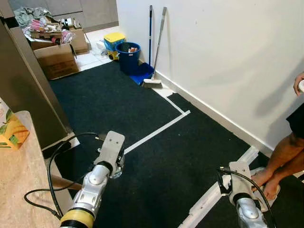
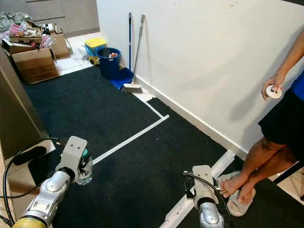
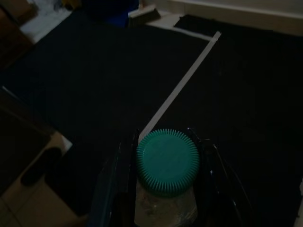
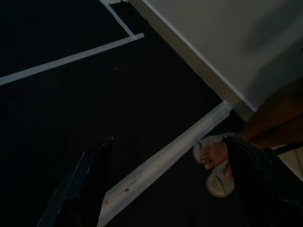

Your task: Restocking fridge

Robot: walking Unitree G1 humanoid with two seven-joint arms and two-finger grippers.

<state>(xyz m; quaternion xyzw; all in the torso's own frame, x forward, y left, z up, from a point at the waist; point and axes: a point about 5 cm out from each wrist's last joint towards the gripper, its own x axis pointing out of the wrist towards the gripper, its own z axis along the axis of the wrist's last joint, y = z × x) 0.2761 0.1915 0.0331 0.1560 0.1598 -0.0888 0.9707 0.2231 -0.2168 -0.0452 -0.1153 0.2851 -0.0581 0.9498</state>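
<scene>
My left gripper (image 3: 164, 138) is shut on a clear bottle with a ribbed green cap (image 3: 167, 161); a black finger lies along each side of the cap. From the head, the bottle (image 2: 84, 170) shows just under the left wrist, held high over the black carpet. My right gripper (image 4: 175, 189) is open with nothing between its fingers (image 4: 90, 184). It hangs high over the carpet near a white tape strip, and its arm (image 1: 240, 192) is at the lower right.
A beige counter (image 1: 21, 190) with a juice carton (image 1: 12, 130) and a black cable is at my left, beside a tall dark panel (image 1: 23, 90). A person's slippered feet (image 2: 237, 190) stand at the right. Cardboard boxes (image 1: 57, 59), a blue bin (image 1: 128, 57) and a broom (image 1: 153, 81) lie ahead.
</scene>
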